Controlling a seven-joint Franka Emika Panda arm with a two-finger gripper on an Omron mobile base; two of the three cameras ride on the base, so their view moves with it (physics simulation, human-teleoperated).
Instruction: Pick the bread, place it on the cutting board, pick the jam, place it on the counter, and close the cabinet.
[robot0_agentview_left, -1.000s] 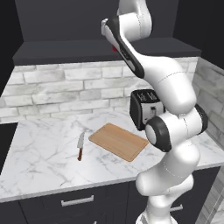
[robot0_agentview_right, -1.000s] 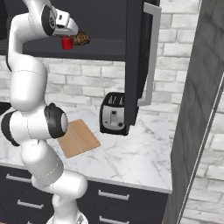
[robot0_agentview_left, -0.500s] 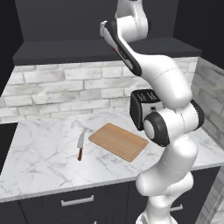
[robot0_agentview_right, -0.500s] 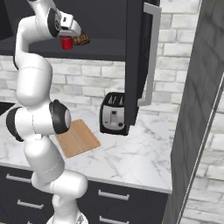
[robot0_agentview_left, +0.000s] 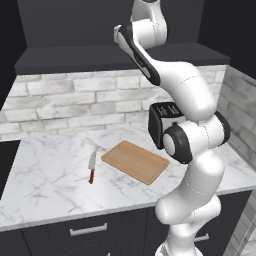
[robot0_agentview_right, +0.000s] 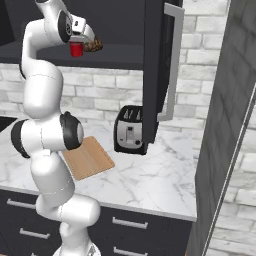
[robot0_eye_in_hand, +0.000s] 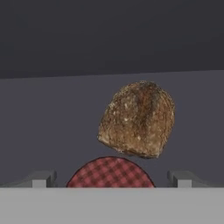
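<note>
Kitchen: white marble counter (robot0_agentview_left: 55, 175) under a dark wall cabinet (robot0_agentview_right: 156, 65); its door stands open, edge toward the right base camera.
Change: since a second ago the arm's upper part reaches further up and forward into the cabinet; the things themselves do not move.
Gripper: gripper (robot0_eye_in_hand: 111, 178) is wide open and holds nothing; one fingertip stands on each side of the jam lid in the hand view.
Bread: brown loaf (robot0_eye_in_hand: 138, 119) lies on the cabinet shelf, at about 1 o'clock from the jam in the hand view, just behind it.
Jam: red jar (robot0_agentview_right: 75, 49) is on the same shelf, just beside the bread; its checked lid (robot0_eye_in_hand: 110, 172) sits at 6 o'clock in the hand view.
Cutting board: wooden board (robot0_agentview_left: 135, 161) lies bare on the counter, with the knife (robot0_agentview_left: 92, 167) at its 9 o'clock and the toaster (robot0_agentview_right: 129, 130) near.
Meaning: I judge this as the approach for the first pick; the bread is not yet gripped, and the jam stands very near the open fingers, so it may be pushed.
</note>
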